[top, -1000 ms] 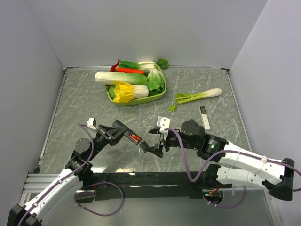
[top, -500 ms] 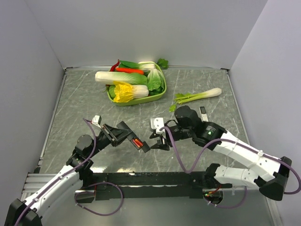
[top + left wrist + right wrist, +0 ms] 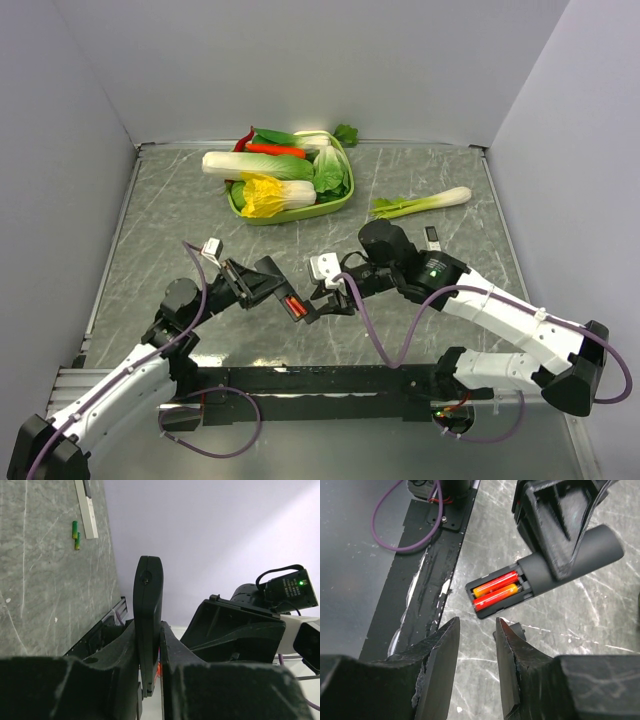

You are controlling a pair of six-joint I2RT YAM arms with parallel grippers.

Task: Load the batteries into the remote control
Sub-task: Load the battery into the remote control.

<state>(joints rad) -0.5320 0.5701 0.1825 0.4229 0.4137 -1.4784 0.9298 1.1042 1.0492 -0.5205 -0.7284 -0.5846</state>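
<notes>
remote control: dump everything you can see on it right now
The remote is a slim black bar, plastic by its look, held off the table in the shut left pincer. Its battery slot is uncovered at one end, two red-orange batteries side by side inside. The open right pincer faces that end, not touching.

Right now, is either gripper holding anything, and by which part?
The left gripper clamps the remote control mid-body, beside its open battery slot. The right gripper is open, holding nothing.
</notes>
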